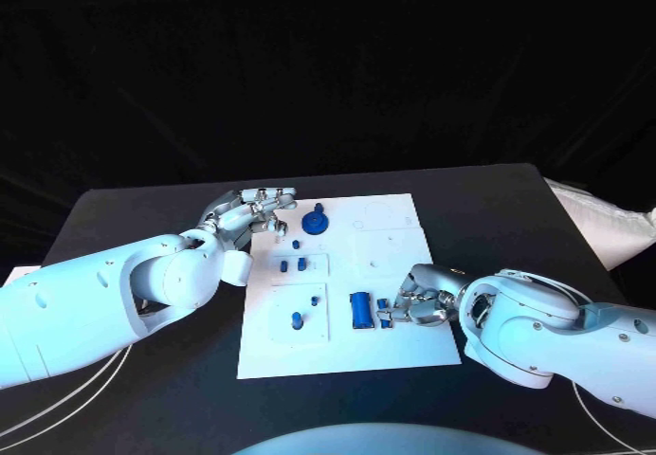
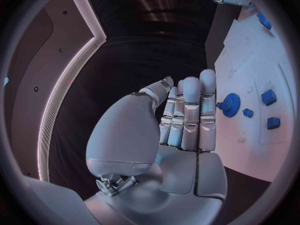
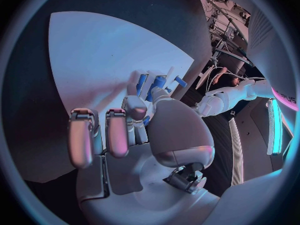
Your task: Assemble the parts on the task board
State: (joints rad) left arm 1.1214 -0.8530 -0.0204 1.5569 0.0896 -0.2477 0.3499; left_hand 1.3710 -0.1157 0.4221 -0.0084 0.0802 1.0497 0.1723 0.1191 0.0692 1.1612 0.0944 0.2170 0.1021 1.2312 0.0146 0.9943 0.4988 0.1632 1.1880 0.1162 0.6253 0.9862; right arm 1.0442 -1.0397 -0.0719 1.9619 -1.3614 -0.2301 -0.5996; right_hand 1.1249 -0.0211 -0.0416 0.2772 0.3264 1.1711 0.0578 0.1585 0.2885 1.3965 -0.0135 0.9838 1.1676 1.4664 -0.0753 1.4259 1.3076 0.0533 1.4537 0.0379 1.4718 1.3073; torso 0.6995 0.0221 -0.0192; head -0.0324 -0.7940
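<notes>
A small blue part (image 1: 387,314) is pinched by the right hand (image 1: 427,296) over the board (image 1: 396,351); the left hand (image 1: 253,216), fingers straight and empty, is held beside the gear (image 1: 316,224).

The task board (image 1: 390,246) lies mid-table (image 1: 136,213), between my hands: my left hand (image 1: 253,216) at its far-left corner, my right hand (image 1: 424,296) at its near-right edge. On it, the gear (image 1: 316,224) sits far-left (just beside my left hand's fingers), and the long part (image 1: 361,310) lies near, left of my right hand.

Table: black top (image 1: 151,209), seen from above.
On it: white task board (image 1: 396,351), lying flat at centre.
</notes>
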